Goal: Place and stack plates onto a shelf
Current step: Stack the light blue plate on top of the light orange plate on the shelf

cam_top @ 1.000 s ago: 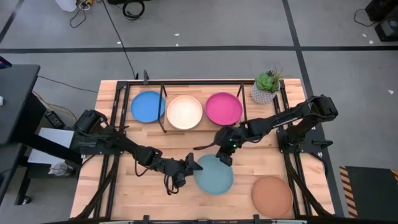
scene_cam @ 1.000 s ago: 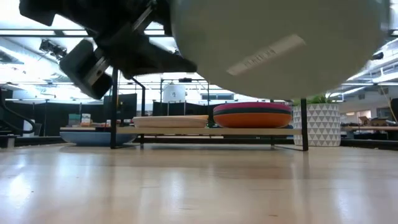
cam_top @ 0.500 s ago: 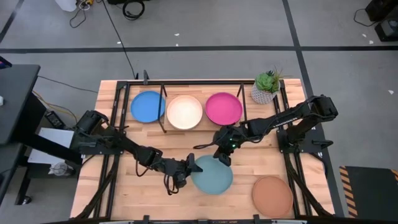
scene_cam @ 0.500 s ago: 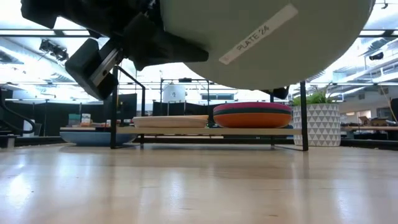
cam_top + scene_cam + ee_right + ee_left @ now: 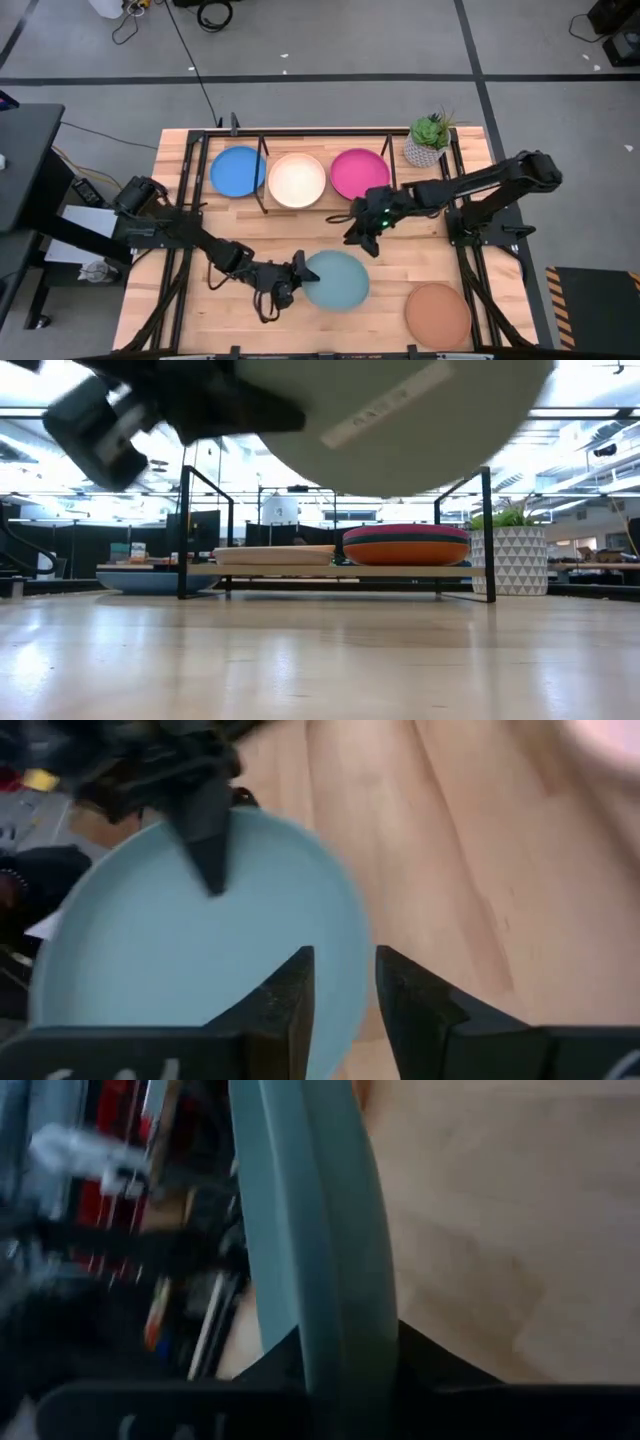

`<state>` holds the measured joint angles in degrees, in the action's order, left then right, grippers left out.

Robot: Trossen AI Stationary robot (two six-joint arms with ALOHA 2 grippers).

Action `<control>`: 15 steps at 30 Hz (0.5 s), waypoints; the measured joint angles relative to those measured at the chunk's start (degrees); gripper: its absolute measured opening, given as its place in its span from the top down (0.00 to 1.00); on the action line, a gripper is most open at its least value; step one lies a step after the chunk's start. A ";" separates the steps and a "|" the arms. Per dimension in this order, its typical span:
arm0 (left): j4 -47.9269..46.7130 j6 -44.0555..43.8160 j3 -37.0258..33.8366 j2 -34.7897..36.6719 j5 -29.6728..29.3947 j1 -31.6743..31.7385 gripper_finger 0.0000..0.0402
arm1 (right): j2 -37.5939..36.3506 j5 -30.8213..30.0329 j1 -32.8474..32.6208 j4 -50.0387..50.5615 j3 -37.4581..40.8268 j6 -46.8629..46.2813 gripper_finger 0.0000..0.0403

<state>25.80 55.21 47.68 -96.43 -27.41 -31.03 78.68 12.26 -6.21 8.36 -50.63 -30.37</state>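
Observation:
My left gripper (image 5: 297,272) is shut on the light teal plate (image 5: 335,280), which is held above the near middle of the table. The low view shows the plate's pale underside (image 5: 400,410) with a label. My right gripper (image 5: 358,237) stands open just beyond the plate's far rim, its fingers (image 5: 300,995) apart and touching nothing. On the shelf (image 5: 300,571) at the back lie a cream plate (image 5: 297,180) and a magenta plate (image 5: 360,173), the magenta one on top of an orange one (image 5: 405,552). A blue plate (image 5: 237,172) lies to the left of the cream one. My left gripper pinches the light teal plate's left rim (image 5: 345,1330) between its two fingers, one finger (image 5: 210,855) on the upper face and one below. The fingers come about level from the table's left. The plate is lifted clear of the table, its hollow side up.
A terracotta plate (image 5: 437,313) lies flat at the near right of the table. A potted plant (image 5: 427,140) in a white pot stands at the far right, beside the shelf's black legs (image 5: 488,545). Bare wood lies under the held plate.
My right gripper has let go of the light teal plate's far rim and moved up. The plate stays in my left gripper, has shifted a little toward the table's left and shows higher in the low view.

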 joint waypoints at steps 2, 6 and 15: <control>-3.62 -2.16 -0.02 2.80 -6.50 -0.99 0.86 | -3.29 -3.05 -1.10 1.36 -0.02 0.82 0.71; -10.85 -8.42 0.00 7.88 -18.40 -1.10 0.86 | -9.07 -15.31 -5.65 5.85 -0.02 2.51 0.71; -21.12 -28.05 0.00 9.23 -25.94 7.63 0.86 | -11.47 -41.45 -17.55 10.92 -0.04 3.63 0.71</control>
<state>4.68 27.15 47.68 -87.20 -53.35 -23.40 67.21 -29.19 -23.77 19.28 -50.68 -26.74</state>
